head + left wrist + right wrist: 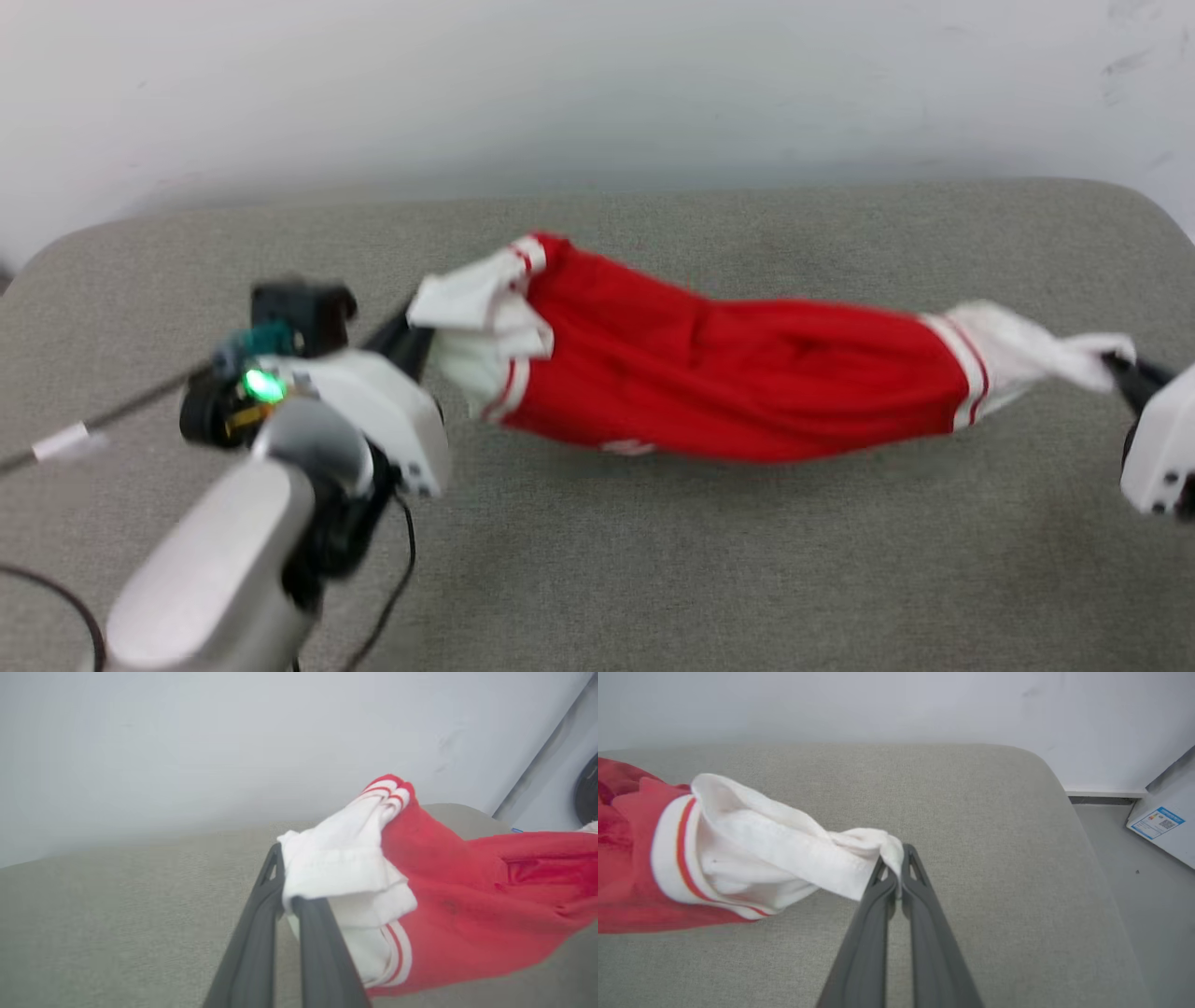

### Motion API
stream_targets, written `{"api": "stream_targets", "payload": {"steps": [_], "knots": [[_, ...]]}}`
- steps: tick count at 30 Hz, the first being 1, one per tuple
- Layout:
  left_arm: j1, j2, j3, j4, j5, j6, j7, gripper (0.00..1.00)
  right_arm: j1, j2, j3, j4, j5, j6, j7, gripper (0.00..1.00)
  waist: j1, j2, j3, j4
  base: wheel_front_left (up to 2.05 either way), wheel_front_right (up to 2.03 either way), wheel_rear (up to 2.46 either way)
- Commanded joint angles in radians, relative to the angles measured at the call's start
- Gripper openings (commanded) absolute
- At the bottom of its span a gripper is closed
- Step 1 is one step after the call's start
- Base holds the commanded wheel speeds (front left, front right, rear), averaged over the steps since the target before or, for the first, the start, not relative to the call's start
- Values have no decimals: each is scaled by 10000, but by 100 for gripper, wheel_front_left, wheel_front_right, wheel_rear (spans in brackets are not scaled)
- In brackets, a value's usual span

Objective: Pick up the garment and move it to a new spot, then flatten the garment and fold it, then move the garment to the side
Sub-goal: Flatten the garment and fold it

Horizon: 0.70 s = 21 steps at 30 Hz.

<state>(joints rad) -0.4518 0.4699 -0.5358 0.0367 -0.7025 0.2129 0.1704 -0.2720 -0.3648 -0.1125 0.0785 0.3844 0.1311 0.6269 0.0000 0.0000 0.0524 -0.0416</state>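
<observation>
A grey padded surface is filling the scene in front of a pale wall. At the far left, the robot's silver left forearm is reaching in, with a small green light glowing at the wrist and a thin dark cable trailing away. The left gripper is pinching one white sleeve of the garment, its two dark fingers pressing together on bunched cloth. From there the red body of the shirt is stretching rightward, twisted into a long roll and sagging slightly low over the padded surface. Red-and-white stripe trim is showing where each sleeve joins. Whether the lower edge is brushing the surface cannot be told. At the right, the other white sleeve is narrowing to a point, and the right gripper is clamping its tip, fingers closing tightly together on the fabric. Beyond the rounded right corner, grey floor is showing.
</observation>
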Motion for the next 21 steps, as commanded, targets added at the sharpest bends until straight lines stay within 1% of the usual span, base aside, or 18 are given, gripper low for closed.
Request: {"api": "stream_targets", "payload": {"steps": [1, 5, 10, 14, 21], "knots": [[-384, -23, 109, 177, -39, -66, -3, 0, -377, -95, 6, 33, -68, -7, -40, 0, 0, 0, 2, 25, 0, 0, 0], [-1936, -394, 225, 1364, -141, -396, 221, 0, -1738, -241, 136, 514, -168, -7, -275, 0, 0, 0, 178, 88, 0, 0, 0], [-4186, -699, 338, 2938, 204, -702, 93, 0, -3832, -530, 543, 1285, -157, -7, -800, 0, 0, 0, 959, 76, 0, 0, 0], [-5934, -909, 510, 4102, 476, -886, -374, 0, -5673, -689, 943, 2014, -71, -7, -1394, 0, 0, 0, 1715, -20, 0, 0, 0], [-8812, -975, 840, 5628, 1020, -1041, -1426, 0, -8690, -881, 1699, 3105, -251, -7, -2752, 0, 0, 0, 3125, -232, 0, 0, 0]]}}
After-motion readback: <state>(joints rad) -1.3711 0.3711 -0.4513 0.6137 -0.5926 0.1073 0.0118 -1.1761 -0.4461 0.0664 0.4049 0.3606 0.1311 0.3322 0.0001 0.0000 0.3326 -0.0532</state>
